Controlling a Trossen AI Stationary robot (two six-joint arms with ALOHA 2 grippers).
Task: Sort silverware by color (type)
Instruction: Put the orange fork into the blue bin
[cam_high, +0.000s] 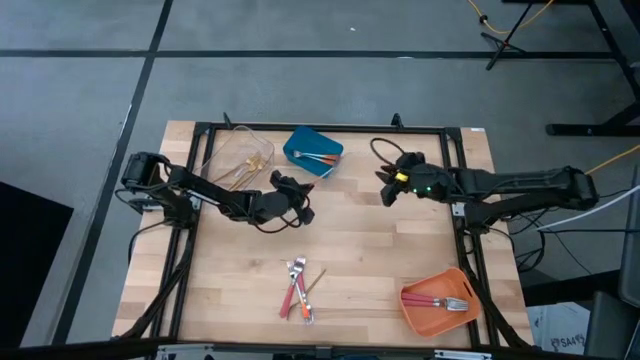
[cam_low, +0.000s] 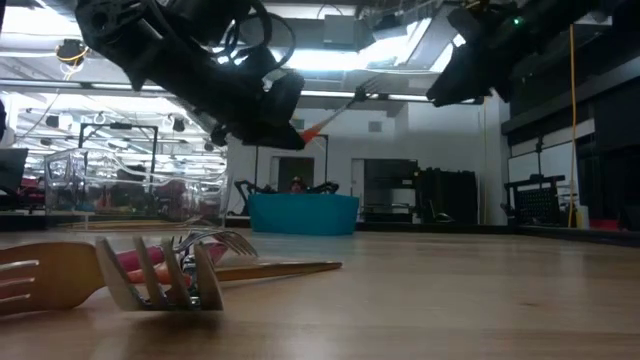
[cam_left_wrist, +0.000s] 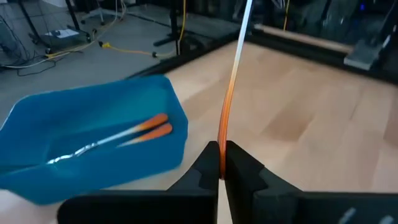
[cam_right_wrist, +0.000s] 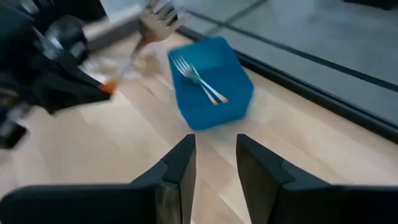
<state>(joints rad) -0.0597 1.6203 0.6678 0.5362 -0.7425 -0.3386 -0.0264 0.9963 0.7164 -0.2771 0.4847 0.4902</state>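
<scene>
Fingers of the left gripper (cam_left_wrist: 222, 163) are pinched tight on the handle end of an orange-handled fork (cam_left_wrist: 231, 93), the slim shaft running straight out from between the pads toward its silver head. In the high view this gripper (cam_high: 300, 192) hangs just beside the blue bin (cam_high: 312, 153), on the side toward the middle of the table; the bin already holds two orange-handled forks (cam_left_wrist: 134, 132). The grip sits at the very tip of the handle, so the long free length will likely swing or pivot if jolted; the utensil looks light, stiff and smooth, and a smooth thin handle can slip or twist between narrow pads. A hold nearer the middle would be steadier, but the present one leaves the head clear to drop into the bin.

Farther out, the right gripper (cam_right_wrist: 214, 158) hovers over bare wood with its fingers parted and nothing between them, facing the blue bin from the other side.

Remaining silverware lies in a small heap (cam_high: 297, 288) near the table's front edge: red-handled and orange-handled pieces overlapping, with a gold one beside them. Overlapped thin pieces lying flat will be hard to get under. A clear bin (cam_high: 240, 155) holds gold pieces, and an orange bin (cam_high: 438, 300) holds red-handled ones.
</scene>
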